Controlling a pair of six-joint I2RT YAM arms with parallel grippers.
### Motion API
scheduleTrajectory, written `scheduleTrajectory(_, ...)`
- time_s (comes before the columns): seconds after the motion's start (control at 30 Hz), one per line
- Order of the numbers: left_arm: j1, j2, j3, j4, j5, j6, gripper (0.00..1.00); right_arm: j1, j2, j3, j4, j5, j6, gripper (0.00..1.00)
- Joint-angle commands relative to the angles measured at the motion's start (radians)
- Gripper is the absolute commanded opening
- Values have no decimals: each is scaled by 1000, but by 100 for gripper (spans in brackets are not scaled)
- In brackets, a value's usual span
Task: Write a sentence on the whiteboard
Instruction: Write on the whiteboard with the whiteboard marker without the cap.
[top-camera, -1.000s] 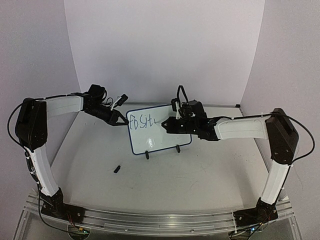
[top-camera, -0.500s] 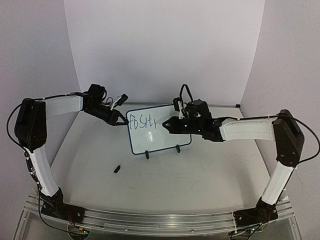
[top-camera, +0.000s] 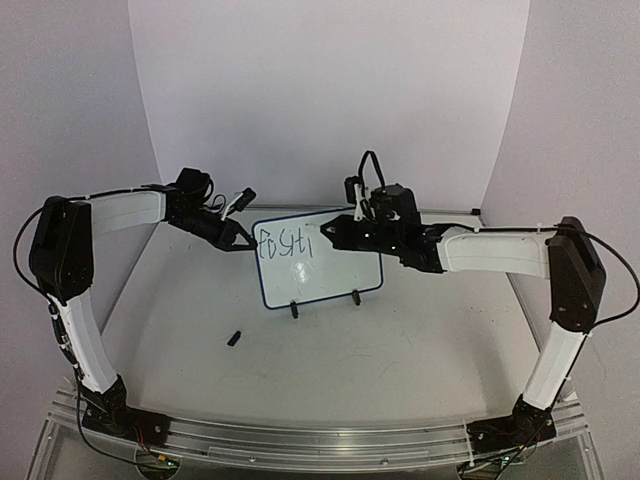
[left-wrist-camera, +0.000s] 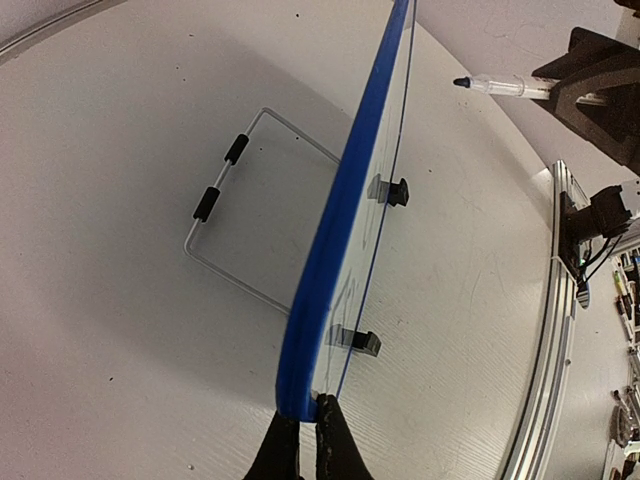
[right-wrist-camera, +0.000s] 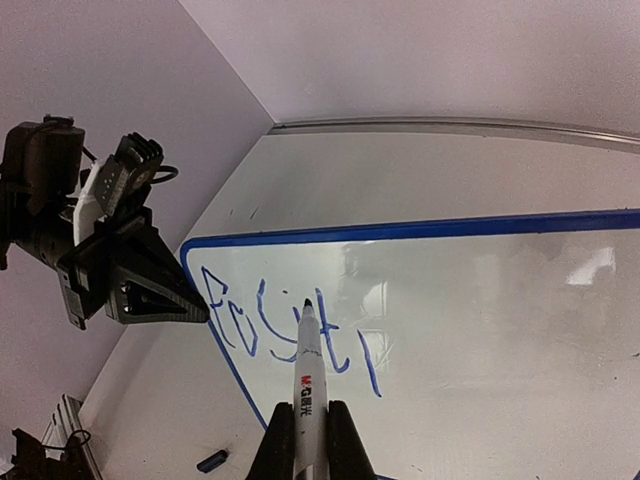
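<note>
**A:** Where is the small white rectangular whiteboard with the thin dark-blue frame (top-camera: 318, 258) to be found?

**B:** It is stood upright on the white table (top-camera: 400, 340), towards the back and near the middle. It is carried on two small black clip feet (top-camera: 294, 310), and its written face is turned towards the arm bases. A bent grey wire stand (left-wrist-camera: 240, 225) is seen lying flat on the table behind it.

**A:** How is the board steadied?

**B:** Its upper left corner is pinched by the left gripper (left-wrist-camera: 308, 430), whose black fingers are closed onto the blue frame.

**A:** And the right gripper (right-wrist-camera: 308, 425)?

**B:** It is clamped around a white-barrelled marker with a dark tip (right-wrist-camera: 305, 370), which is pointed at the board's face. In the left wrist view the tip is seen just off the surface, with a small gap between the two.

**A:** What is written?

**B:** Blue handwritten letters (right-wrist-camera: 255, 325) are set in the board's upper left part. Roughly "Posit" can be read, followed by one more upright stroke. In the right wrist view the marker's tip is seen over the middle of these letters.

**A:** Is anything else noted?

**B:** A small dark piece (top-camera: 234, 338) is seen on the table, in front of the board's left side and well apart from it. What it is cannot be told.
</note>
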Motion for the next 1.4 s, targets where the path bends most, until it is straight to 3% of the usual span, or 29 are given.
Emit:
scheduleTrajectory(0.0,-5,-41,22,9,-29,40,0,-4,39,56,-4,35,-16,0)
scheduleTrajectory(0.83,-5,-30,22,6,-32,42,0,-13,78,77,-23,48,-15,0)
scheduleTrajectory(1.37,-4,-29,21,6,-36,42,0,-57,-104,-43,-27,-127,-20,0)
